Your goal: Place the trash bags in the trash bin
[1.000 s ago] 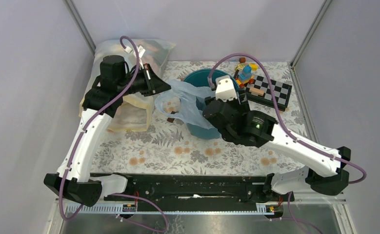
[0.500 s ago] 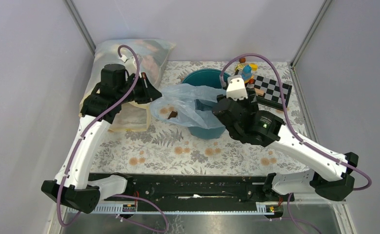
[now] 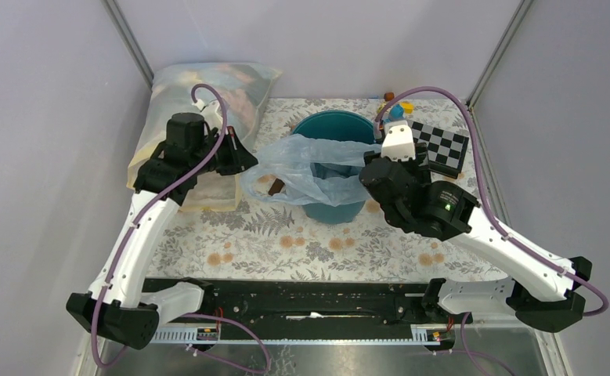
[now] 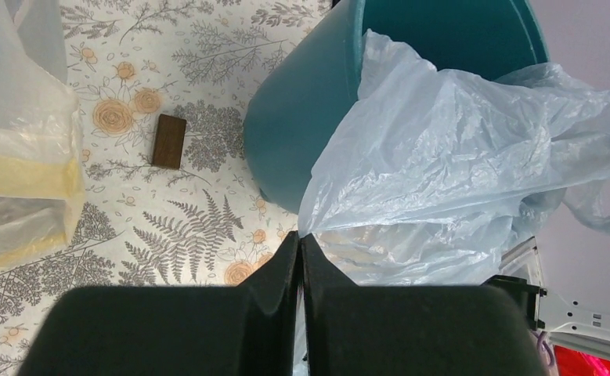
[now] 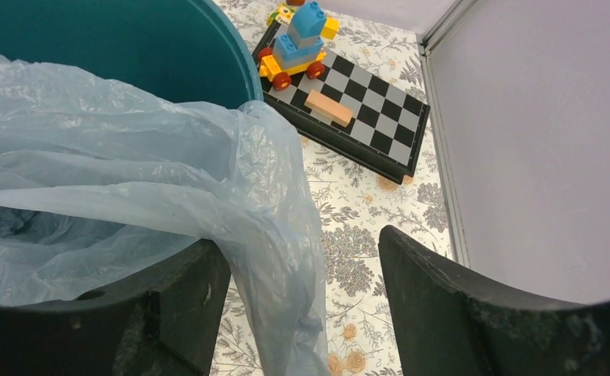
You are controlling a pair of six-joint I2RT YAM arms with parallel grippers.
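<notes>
The pale-blue trash bag is stretched across the mouth of the teal trash bin between my two grippers. My left gripper is at the bin's left side, shut on the bag's edge; the left wrist view shows its tips pinching the bag beside the bin wall. My right gripper is at the bin's right rim. In the right wrist view it is open, with a fold of the bag hanging between its fingers over the bin's rim.
A large clear yellowish bag of cloth lies at the back left, close behind the left arm. A small brown block lies on the floral cloth left of the bin. A chessboard with a toy of bricks sits right of the bin.
The right gripper has moved right and the left gripper slightly left and nearer. The bag has been drawn out wider over the bin's mouth.
</notes>
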